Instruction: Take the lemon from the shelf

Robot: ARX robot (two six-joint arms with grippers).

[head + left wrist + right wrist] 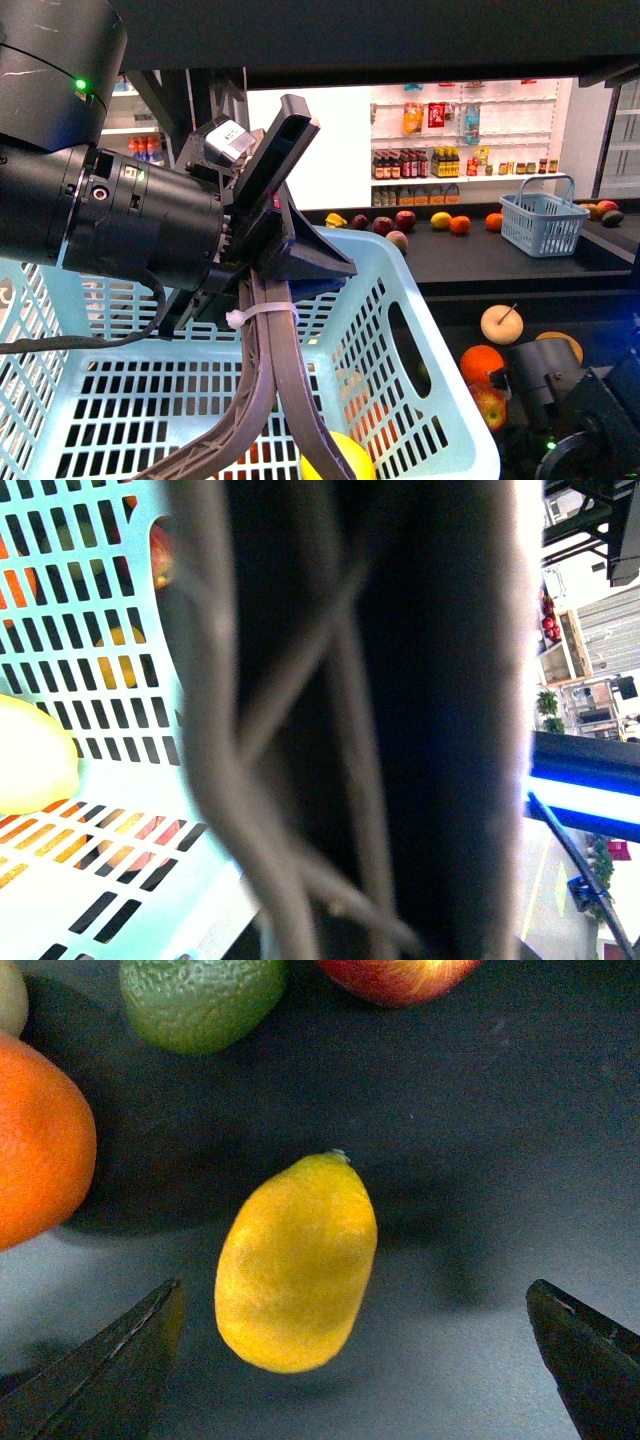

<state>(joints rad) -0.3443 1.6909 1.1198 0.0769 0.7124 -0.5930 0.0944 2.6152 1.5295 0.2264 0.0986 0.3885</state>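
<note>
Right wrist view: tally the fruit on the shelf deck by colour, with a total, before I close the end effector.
Yellow lemon: 1
Orange: 1
Green fruit: 1
Red apple: 1
Pale fruit, cut off at the frame edge: 1
Total: 5

- Left fingers (258,370) run off the front view's near edge, so their tips are unseen (spread or closed, no telling). In the left wrist view they are only a dark blur.
- Yellow fruit (340,458) in the basket (370,243) is partly behind a finger and cut by the edge.
- Right fingertips (110,1370) are in frame.
- Orange (40,1140), green fruit (200,1000) and apple (395,975) are all cropped.
- Far bottles (415,162) have labels too small to read.
</note>
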